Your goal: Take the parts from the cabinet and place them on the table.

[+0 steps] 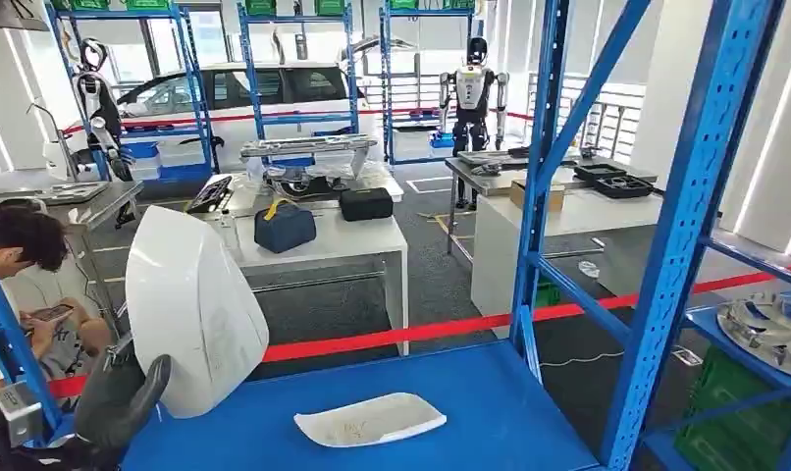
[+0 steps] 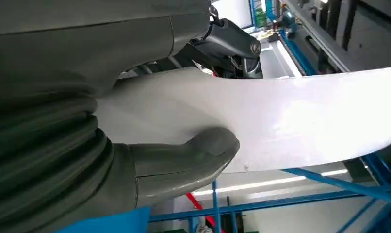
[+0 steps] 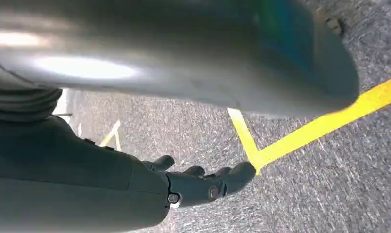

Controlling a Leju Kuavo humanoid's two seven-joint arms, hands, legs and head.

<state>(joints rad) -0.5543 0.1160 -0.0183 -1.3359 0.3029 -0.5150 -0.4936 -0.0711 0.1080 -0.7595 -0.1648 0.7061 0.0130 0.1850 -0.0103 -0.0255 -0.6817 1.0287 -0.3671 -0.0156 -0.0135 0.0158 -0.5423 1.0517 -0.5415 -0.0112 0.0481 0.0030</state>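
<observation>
White curved part (image 1: 190,304) stands upright at near left, gripped by the left hand (image 1: 117,397); right hand (image 3: 203,184) hangs empty, fingers loosely extended.

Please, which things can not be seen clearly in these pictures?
- Left robot hand: in the head view the large white part that it holds covers its fingers.
- Large white part: in the left wrist view one end runs past the picture edge.
- Right robot hand: the right wrist view shows it above the floor, its fingertips partly hidden.
- Small white part on the blue shelf: its surface marks are too small to read.
</observation>
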